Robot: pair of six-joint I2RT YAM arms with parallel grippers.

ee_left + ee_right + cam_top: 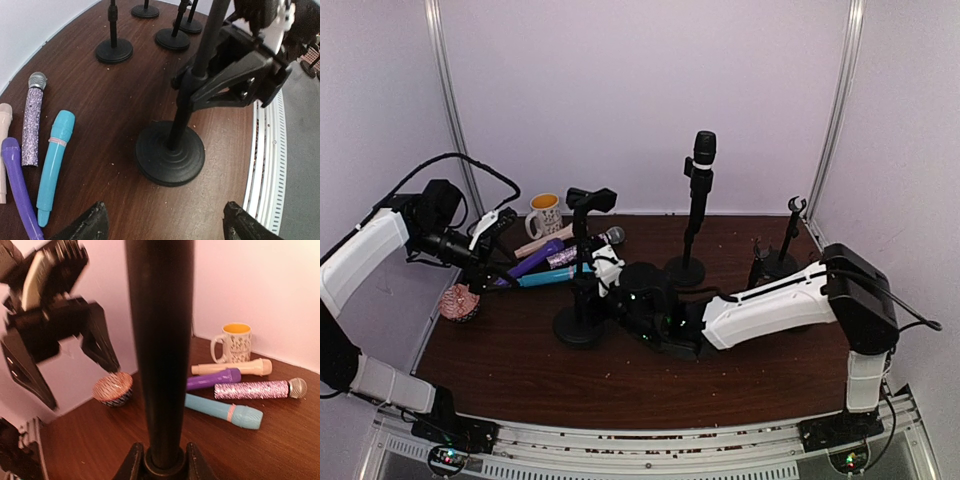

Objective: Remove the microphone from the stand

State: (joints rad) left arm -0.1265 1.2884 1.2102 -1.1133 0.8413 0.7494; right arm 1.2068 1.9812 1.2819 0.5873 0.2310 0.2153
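Note:
A black microphone stands upright in the clip of the back stand. The nearer stand has an empty clip. My right gripper is shut on this nearer stand's pole; in the right wrist view the pole fills the gap between the fingers of my right gripper. My left gripper is open and empty, high over the table to the left of that stand. In the left wrist view my left gripper faces the stand's round base.
Several loose microphones lie at the back left: cream, purple, glittery and blue. A yellow-lined mug stands behind them. A cupcake sits at the left edge. A third, empty stand is at the right.

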